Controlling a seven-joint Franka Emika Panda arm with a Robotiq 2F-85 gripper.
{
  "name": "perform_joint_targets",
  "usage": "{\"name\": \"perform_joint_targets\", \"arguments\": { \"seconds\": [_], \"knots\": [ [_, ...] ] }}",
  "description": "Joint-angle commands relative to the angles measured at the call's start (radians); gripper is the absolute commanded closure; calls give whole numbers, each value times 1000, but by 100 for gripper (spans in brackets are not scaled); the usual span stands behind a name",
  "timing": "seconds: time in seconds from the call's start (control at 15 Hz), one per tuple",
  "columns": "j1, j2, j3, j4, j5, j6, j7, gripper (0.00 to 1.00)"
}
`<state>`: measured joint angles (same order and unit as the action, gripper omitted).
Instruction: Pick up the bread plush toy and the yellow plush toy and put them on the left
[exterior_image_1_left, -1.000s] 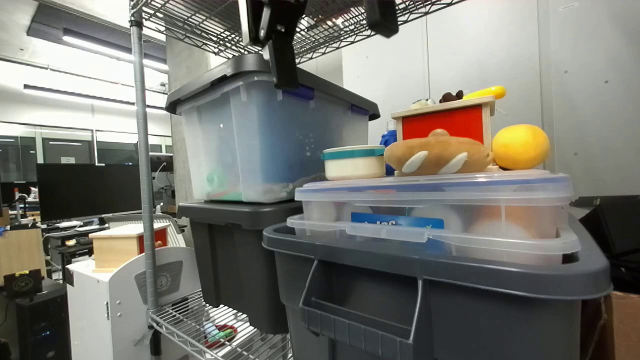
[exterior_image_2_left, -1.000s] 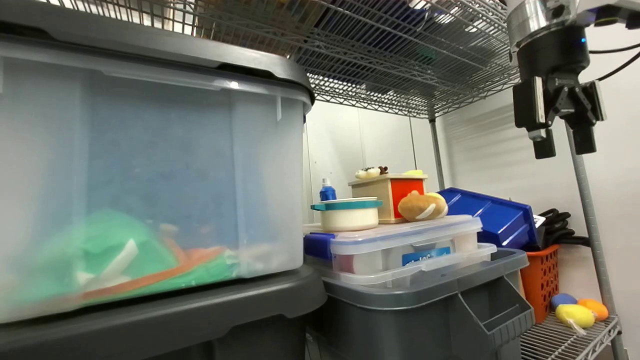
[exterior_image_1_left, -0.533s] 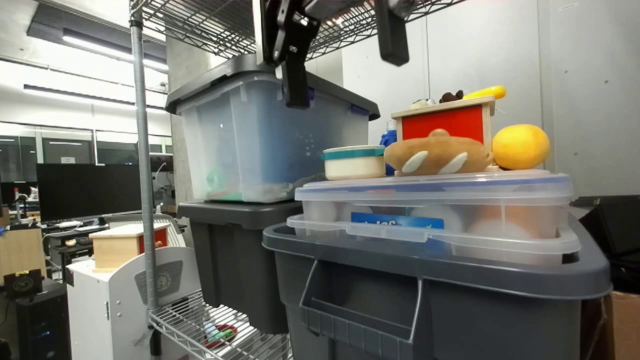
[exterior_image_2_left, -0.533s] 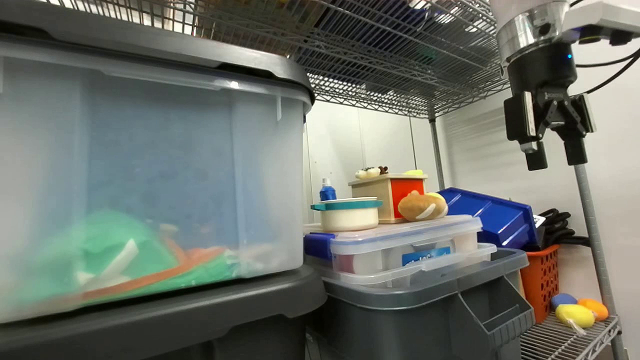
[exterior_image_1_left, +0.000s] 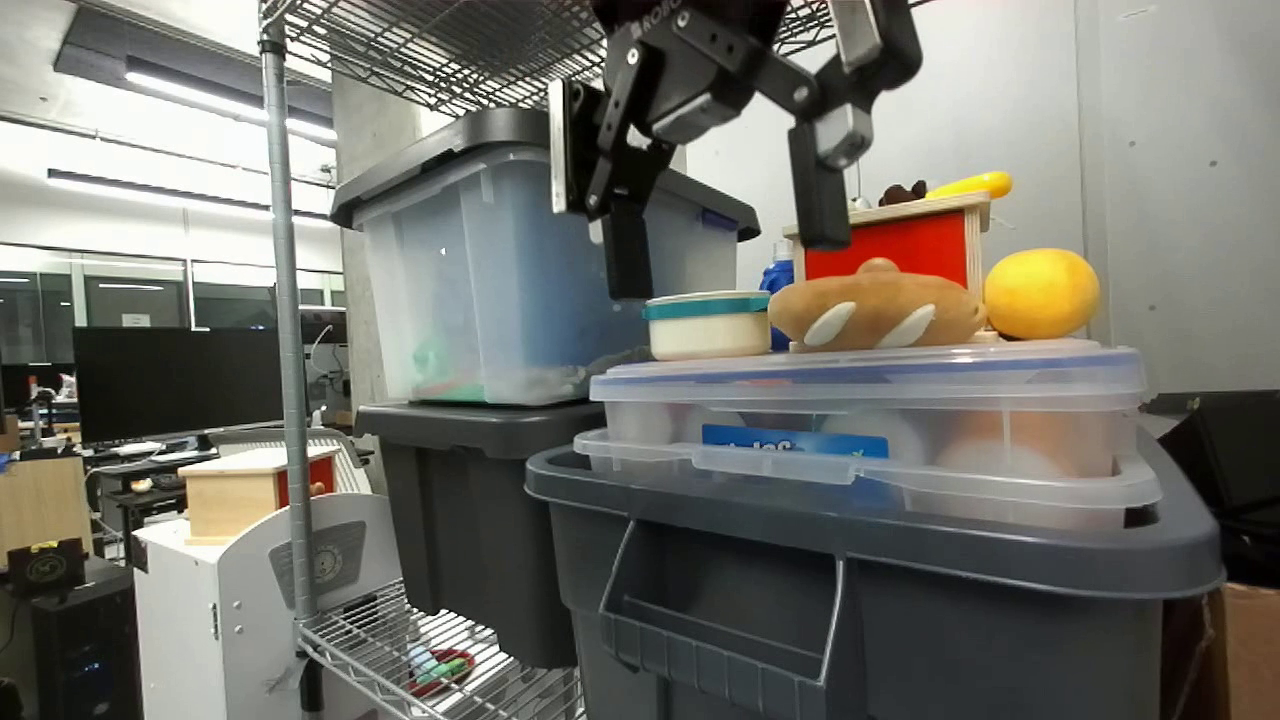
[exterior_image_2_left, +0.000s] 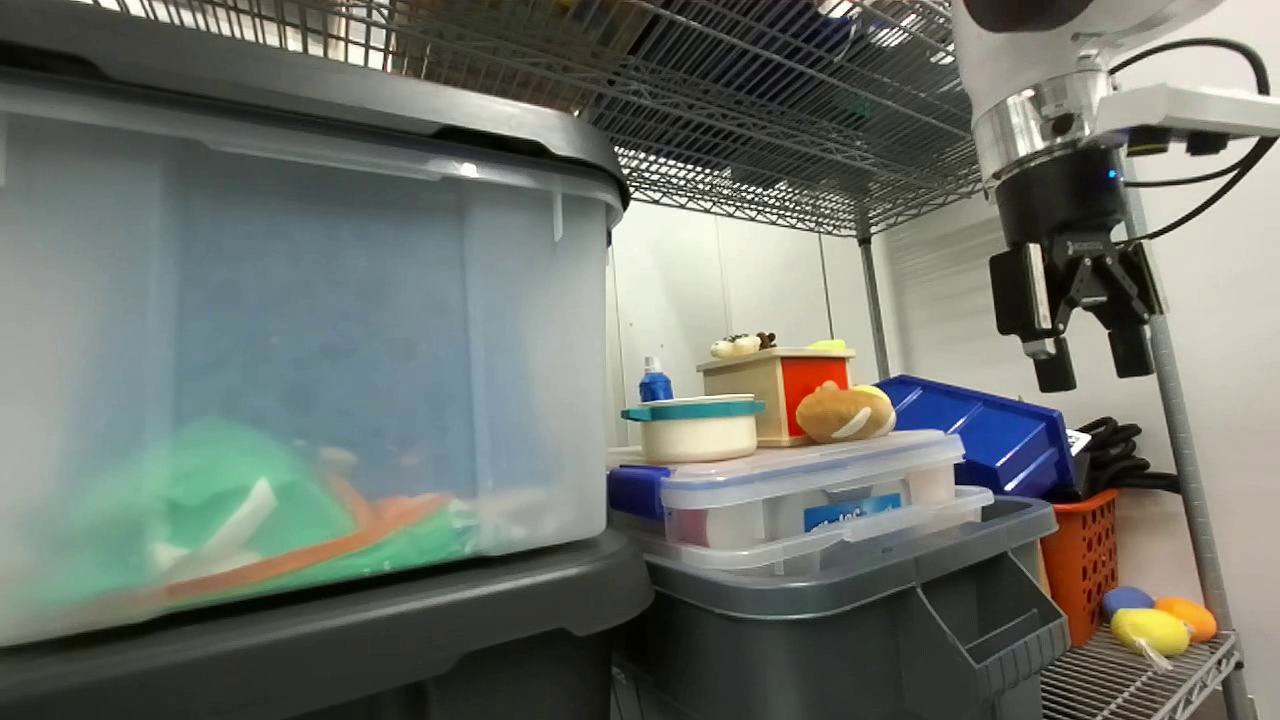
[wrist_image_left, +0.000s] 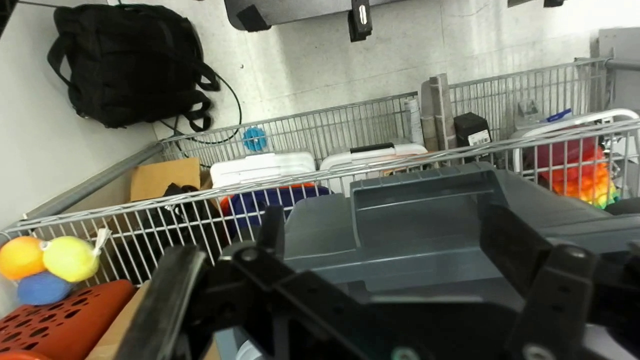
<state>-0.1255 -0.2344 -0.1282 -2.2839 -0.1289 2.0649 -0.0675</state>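
Note:
The bread plush toy (exterior_image_1_left: 875, 312) is a tan loaf with white stripes, lying on the clear lidded box; it also shows in an exterior view (exterior_image_2_left: 842, 413). The yellow plush toy (exterior_image_1_left: 1042, 293) is a round ball beside the loaf's end; in an exterior view (exterior_image_2_left: 876, 391) it is mostly hidden behind the loaf. My gripper (exterior_image_1_left: 728, 250) is open and empty, fingers pointing down, apart from both toys; it also shows in an exterior view (exterior_image_2_left: 1094, 365). In the wrist view my open fingers (wrist_image_left: 382, 230) are over the grey bin; both toys are out of view there.
A cream pot with teal rim (exterior_image_1_left: 708, 328) stands beside the loaf. A red-fronted wooden box (exterior_image_1_left: 885, 252) stands behind it. The clear box (exterior_image_1_left: 1040, 395) rests on a grey bin (exterior_image_1_left: 1000, 620). Tall stacked bins (exterior_image_2_left: 330, 300) stand beside these. A wire shelf (exterior_image_2_left: 760, 120) is overhead.
My open gripper has moved down; in an exterior view it also shifts right and appears larger, in an exterior view it shifts left. The toys have not moved.

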Motion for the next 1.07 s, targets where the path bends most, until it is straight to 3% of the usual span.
{"name": "perform_joint_targets", "arguments": {
  "seconds": [0.0, 0.8, 1.0],
  "knots": [
    [0, 93, -11, 71, 28, 46, -14, 0],
    [5, 117, -7, 116, 93, 119, -51, 0],
    [7, 128, -8, 103, 108, 207, -85, 0]
  ]
}}
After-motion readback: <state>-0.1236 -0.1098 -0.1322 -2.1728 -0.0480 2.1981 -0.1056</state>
